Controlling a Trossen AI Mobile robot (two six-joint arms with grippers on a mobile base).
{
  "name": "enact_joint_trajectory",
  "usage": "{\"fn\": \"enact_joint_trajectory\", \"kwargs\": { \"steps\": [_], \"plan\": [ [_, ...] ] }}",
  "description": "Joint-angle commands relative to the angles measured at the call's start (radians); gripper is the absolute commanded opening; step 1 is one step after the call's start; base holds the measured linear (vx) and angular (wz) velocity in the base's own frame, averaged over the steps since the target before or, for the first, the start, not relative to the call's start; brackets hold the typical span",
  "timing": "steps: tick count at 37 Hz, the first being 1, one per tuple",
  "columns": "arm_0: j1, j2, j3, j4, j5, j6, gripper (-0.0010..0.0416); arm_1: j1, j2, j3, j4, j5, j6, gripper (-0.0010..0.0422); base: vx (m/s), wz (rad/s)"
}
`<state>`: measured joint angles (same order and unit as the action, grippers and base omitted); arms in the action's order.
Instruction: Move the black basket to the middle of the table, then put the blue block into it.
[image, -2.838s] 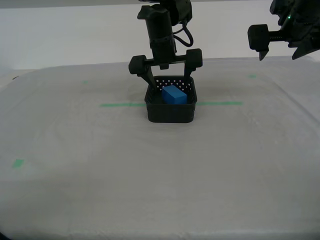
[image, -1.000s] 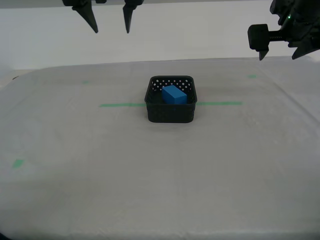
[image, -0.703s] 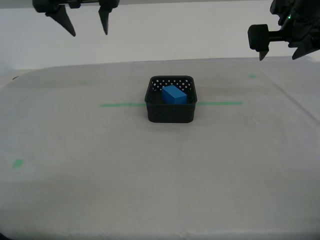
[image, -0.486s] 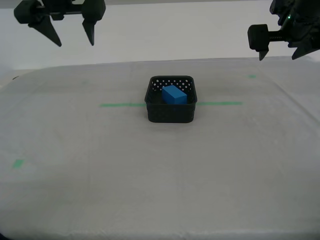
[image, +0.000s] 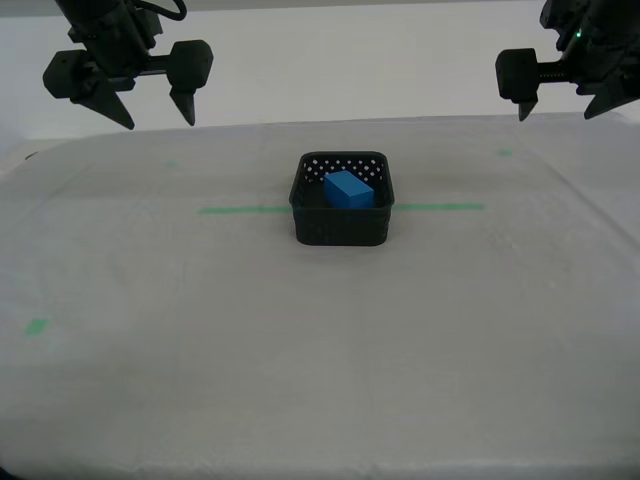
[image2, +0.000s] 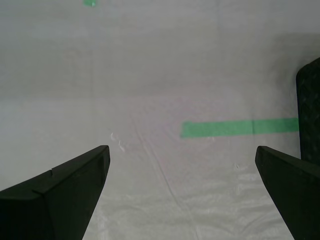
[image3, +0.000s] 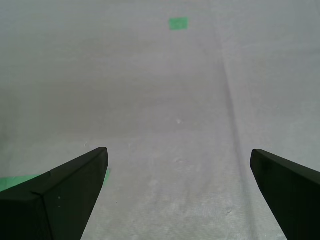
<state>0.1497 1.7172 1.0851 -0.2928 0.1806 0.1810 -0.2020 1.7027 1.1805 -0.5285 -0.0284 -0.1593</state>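
The black basket (image: 340, 226) stands on the table (image: 300, 360), on the green tape line (image: 240, 210). The blue block (image: 348, 189) lies inside it. My second gripper (image: 156, 120) hovers open and empty above the table toward the exterior view's left, well away from the basket. In the second wrist view my second gripper (image2: 181, 149) spreads over the tape line's end (image2: 235, 128), with a sliver of the basket (image2: 310, 115) at the frame's edge. My first gripper (image: 556, 112) hangs open and empty high at the exterior view's right; the first wrist view shows my first gripper (image3: 178, 150) over bare table.
Small green marks lie on the table at the far side (image: 170, 163) (image: 505, 152) and near the exterior view's left edge (image: 37, 326). The first wrist view shows one such mark (image3: 178, 23). A pale wall stands behind the table.
My second gripper has left the basket, risen, swung toward the exterior view's left and come down a little, staying open. Basket, block and my first gripper have not moved.
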Motion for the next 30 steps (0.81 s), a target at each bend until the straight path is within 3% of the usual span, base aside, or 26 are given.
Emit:
{"fn": "enact_joint_trajectory", "kwargs": {
  "steps": [1,16,20,30],
  "plan": [
    [0.001,0.000,0.000,0.002,0.000,0.002,0.0398,0.001,-0.001,-0.020,0.035,-0.002,0.000,0.0400,0.000,0.000],
    [0.001,0.000,0.000,0.001,0.000,0.002,0.0399,0.002,-0.001,-0.021,0.148,-0.045,0.003,0.0400,0.000,0.000],
    [0.001,0.000,0.000,0.001,0.000,0.002,0.0399,0.002,-0.001,-0.021,0.154,-0.079,0.003,0.0400,0.000,0.000],
    [0.001,0.000,0.000,0.001,0.000,0.002,0.0398,0.002,-0.001,-0.021,0.155,-0.080,0.002,0.0400,0.000,0.000]
  ]
}}
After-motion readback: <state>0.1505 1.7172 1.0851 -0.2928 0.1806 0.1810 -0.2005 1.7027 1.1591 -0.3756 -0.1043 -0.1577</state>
